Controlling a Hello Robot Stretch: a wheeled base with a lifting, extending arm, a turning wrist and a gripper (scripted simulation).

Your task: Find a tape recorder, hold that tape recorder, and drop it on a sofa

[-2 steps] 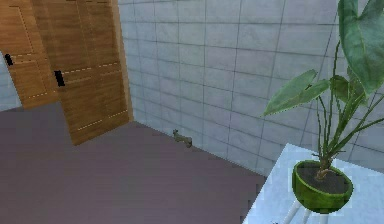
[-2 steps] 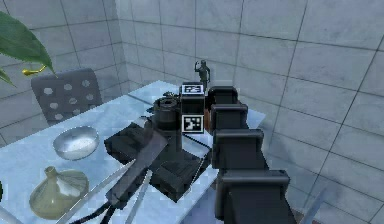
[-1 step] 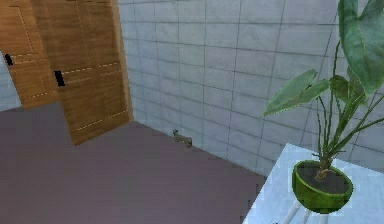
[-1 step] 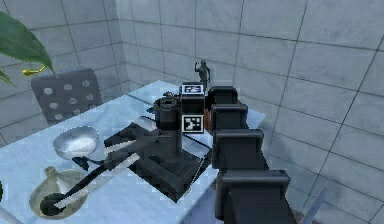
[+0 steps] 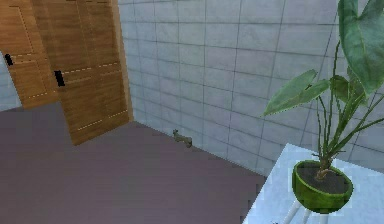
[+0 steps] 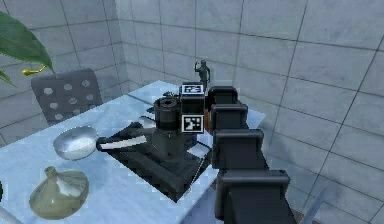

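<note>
The gripper (image 6: 161,114) is at a black box (image 6: 150,160) mid-frame on the table (image 6: 112,196); can't tell if it's held; sofa still to do

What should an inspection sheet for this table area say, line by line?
Surface: pale table, bearing several things.
Job's things: dark flat box, perhaps the tape recorder, lying on the table.
Clutter: white bowl; flask; small dark statue; potted plant.
Hand: the hand is by the dark flat box; I cannot tell whether it holds anything.
Cables: nothing seen.
Surroundings: tiled wall; wooden doors; chair behind the table; small object on the floor by the wall.
</note>
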